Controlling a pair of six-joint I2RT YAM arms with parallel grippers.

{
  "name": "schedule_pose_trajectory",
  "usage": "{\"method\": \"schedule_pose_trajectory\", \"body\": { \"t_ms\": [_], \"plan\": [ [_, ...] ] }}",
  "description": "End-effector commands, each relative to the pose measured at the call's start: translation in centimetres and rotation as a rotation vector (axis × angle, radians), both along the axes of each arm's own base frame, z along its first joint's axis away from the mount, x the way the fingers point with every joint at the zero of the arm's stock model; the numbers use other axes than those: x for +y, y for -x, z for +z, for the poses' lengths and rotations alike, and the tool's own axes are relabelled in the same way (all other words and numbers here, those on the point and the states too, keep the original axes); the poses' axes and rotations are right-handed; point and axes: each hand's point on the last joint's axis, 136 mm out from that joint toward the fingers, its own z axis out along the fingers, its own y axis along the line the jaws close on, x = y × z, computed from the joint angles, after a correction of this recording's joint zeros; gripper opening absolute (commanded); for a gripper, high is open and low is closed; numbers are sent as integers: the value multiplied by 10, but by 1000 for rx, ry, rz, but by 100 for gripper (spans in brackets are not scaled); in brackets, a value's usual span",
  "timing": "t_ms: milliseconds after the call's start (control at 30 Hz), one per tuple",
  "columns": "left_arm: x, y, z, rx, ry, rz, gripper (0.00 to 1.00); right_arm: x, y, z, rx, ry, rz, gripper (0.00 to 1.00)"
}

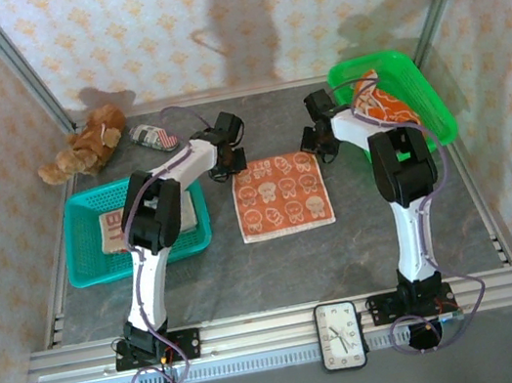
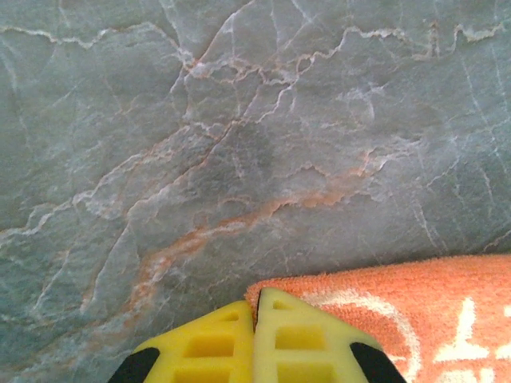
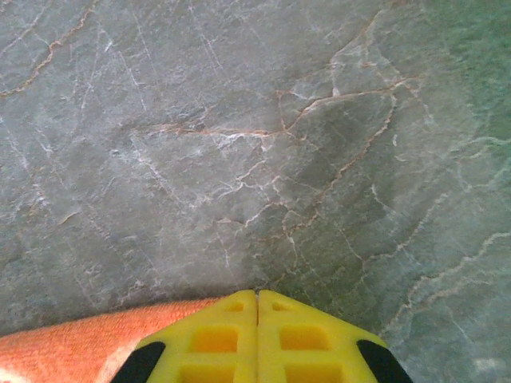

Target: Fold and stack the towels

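Though one folded towel (image 1: 116, 231) sits in the teal basket (image 1: 87, 273), the orange towel (image 1: 280, 194) lies flat, left end effector (image 2: 257, 311) and right end effector (image 3: 257, 307) closed at its far corners.

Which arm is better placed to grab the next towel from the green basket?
Right: the right claw sits at the spread towel's corner beside the green basket; the left claw is across the towel.

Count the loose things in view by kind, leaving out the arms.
Towels: 3 (spread towel, teal-basket towel, green-basket towel)
Baskets: 2 (teal basket, green basket)
Teddy bear: 1
Shoe: 1
Clock: 1
Total: 8
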Motion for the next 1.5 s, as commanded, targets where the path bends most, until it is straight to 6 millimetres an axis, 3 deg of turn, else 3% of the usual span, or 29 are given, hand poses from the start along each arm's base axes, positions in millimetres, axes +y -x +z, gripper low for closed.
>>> {"method": "schedule_pose_trajectory", "body": {
  "t_ms": [0, 167, 433, 500, 800, 1067, 1333, 1367, 1400, 1433, 1467],
  "plan": [
    [0, -2, 41, -88, 7, -24, 0, 4, -1, 44, -101, -20, 29, 0],
    [5, 6, 58, -146, 25, -27, 0, 7, 7, 68, -165, -62, 40, 0],
    [3, 29, 70, -214, 34, -42, 0, 6, 32, 81, -210, -77, 54, 0],
    [2, 37, 81, -252, 34, -54, 0, 6, 41, 81, -216, -83, 58, 0],
    [-5, 76, 84, -332, -18, -109, 0, 4, 82, 80, -251, -95, 57, 0],
    [0, 108, 74, -382, -23, -106, 0, -2, 117, 72, -278, -79, 56, 0],
    [-8, 140, 62, -434, -24, -142, 0, -8, 145, 58, -305, -73, 55, 0],
    [-9, 143, 61, -437, -18, -145, 8, -7, 148, 56, -306, -74, 59, 8],
    [-10, 146, 59, -441, -10, -149, 29, -10, 150, 54, -303, -62, 50, 32],
    [-11, 149, 59, -440, -5, -152, 43, -12, 152, 53, -302, -54, 43, 45],
    [-12, 151, 59, -438, 0, -153, 53, -12, 154, 54, -303, -51, 43, 51]
  ]
}}
